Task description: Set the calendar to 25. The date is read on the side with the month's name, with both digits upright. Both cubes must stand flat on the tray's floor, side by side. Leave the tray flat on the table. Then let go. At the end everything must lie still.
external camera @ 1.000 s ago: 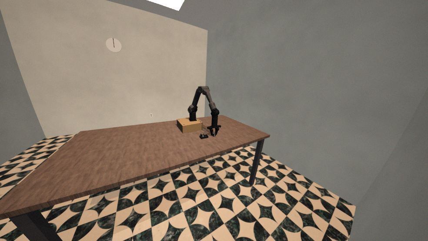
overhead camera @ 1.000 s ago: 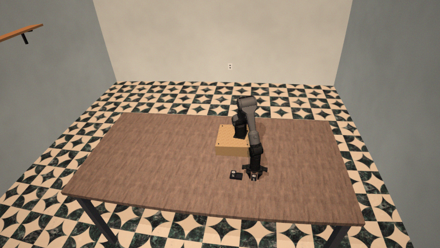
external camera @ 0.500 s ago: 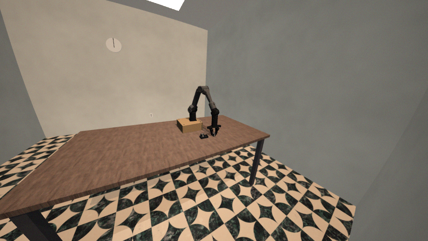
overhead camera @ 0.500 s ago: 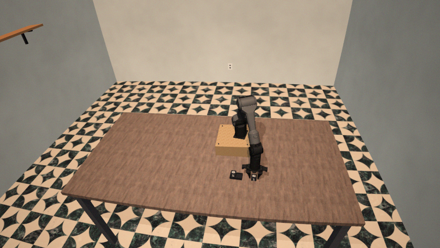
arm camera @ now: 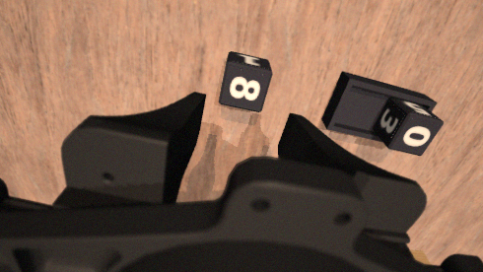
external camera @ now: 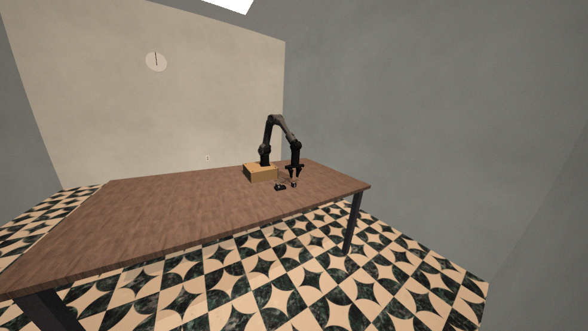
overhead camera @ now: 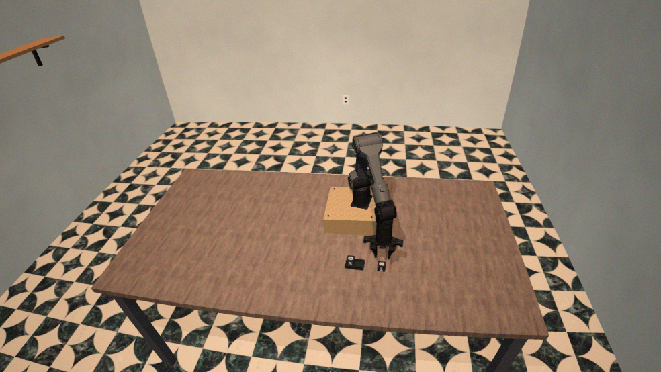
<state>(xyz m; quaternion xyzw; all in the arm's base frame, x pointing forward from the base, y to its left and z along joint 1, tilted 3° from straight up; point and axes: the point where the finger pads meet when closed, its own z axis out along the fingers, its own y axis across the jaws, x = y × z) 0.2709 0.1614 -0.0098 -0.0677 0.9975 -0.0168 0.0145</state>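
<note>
Top view, twelve at its upper edge: calendar tray (overhead camera: 359, 264) (external camera: 282, 188) (arm camera: 361, 105) flat on the desk (overhead camera: 254, 231) (external camera: 164, 213) (arm camera: 123, 39), near its six o'clock edge and right of the middle. One cube (overhead camera: 350, 261) (external camera: 278, 186) (arm camera: 416, 135) in the tray's nine o'clock end, 0 uppermost, 5 on the face toward six; wrist view adds a 3 on the face beside the vacant slot. Second cube (overhead camera: 381, 266) (external camera: 293, 184) (arm camera: 244, 89) out of the tray, on the desk at three o'clock from it, apart, 8 uppermost. Date not set to 25. Tool (overhead camera: 383, 255) (external camera: 294, 176) (arm camera: 243, 120) above the desk, pointing down, toward twelve from the loose cube; released, fingers spread, nothing between them. Arm (overhead camera: 377, 175) (external camera: 284, 123) arches back to a yellowish wooden block (overhead camera: 348, 226) (external camera: 263, 175), which sits at twelve from the tray. Farther out, patterned floor (overhead camera: 332, 344) (external camera: 288, 279) below; wall outlet (overhead camera: 345, 99) (external camera: 207, 158) near twelve; orange shelf (overhead camera: 32, 47) out at ten.

My pincer (overhead camera: 383, 256) (external camera: 294, 176) (arm camera: 243, 120) is no longer down around the loose cube (overhead camera: 381, 266) (external camera: 293, 184) (arm camera: 244, 86); I now have it raised above, its fingers spread wider, and the cube stands free of them on the counter (overhead camera: 258, 240) (external camera: 172, 209) (arm camera: 123, 44).
</note>
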